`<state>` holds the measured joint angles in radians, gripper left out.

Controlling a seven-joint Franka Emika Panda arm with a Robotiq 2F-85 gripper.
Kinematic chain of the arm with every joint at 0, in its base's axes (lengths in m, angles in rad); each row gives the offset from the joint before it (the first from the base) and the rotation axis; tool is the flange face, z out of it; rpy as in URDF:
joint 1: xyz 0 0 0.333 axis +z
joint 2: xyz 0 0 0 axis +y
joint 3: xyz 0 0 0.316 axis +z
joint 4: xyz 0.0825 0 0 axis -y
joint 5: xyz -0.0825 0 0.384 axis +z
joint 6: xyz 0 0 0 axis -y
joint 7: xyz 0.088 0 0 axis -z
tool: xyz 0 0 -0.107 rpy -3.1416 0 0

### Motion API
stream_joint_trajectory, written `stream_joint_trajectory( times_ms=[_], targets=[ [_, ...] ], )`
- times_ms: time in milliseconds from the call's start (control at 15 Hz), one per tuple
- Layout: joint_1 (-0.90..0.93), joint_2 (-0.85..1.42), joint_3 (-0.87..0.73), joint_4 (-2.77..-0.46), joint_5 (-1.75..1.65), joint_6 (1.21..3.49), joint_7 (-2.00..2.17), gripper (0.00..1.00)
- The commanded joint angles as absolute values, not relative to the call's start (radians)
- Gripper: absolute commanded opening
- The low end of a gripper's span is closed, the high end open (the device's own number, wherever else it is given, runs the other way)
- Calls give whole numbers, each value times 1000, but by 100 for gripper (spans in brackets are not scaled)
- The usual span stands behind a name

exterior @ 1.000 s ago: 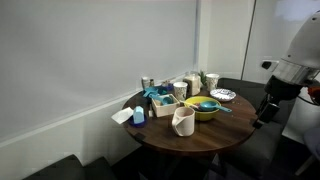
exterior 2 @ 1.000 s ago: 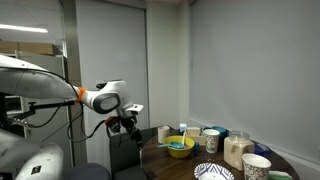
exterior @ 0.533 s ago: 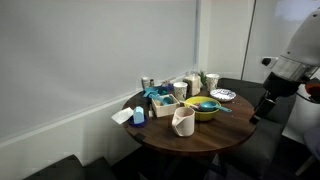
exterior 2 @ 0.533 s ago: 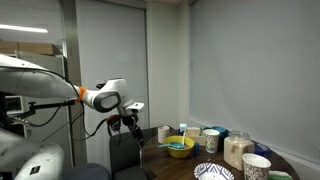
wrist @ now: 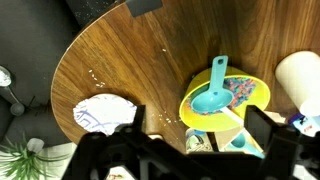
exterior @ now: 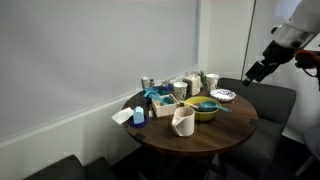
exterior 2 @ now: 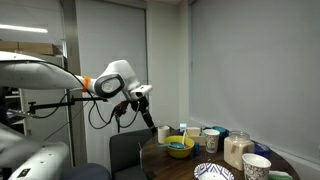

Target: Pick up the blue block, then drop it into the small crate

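Behind the jaws, the small crate [wrist: 224,134] shows only partly.

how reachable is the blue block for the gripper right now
Probably yes: the gripper hangs high beside the table; the blue block sits uncovered near the opposite rim. The yellow bowl and white pitcher lie between, but look low enough to pass over.

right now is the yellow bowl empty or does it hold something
Not empty. In the wrist view the bowl holds a teal scoop and small multicoloured pieces beside it.
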<state>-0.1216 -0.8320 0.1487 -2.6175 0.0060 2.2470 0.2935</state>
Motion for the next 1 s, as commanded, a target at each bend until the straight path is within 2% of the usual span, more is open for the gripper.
stream_joint_trajectory(
  times_ms=[0, 533, 933],
  targets=[
    [-140, -726, 125, -2489, 17, 2179, 339, 100],
    [-129, -715, 107, -2479, 3, 2175, 339, 100],
    [-140, -384, 36, -2307, 37, 2190, 344, 100]
  ],
)
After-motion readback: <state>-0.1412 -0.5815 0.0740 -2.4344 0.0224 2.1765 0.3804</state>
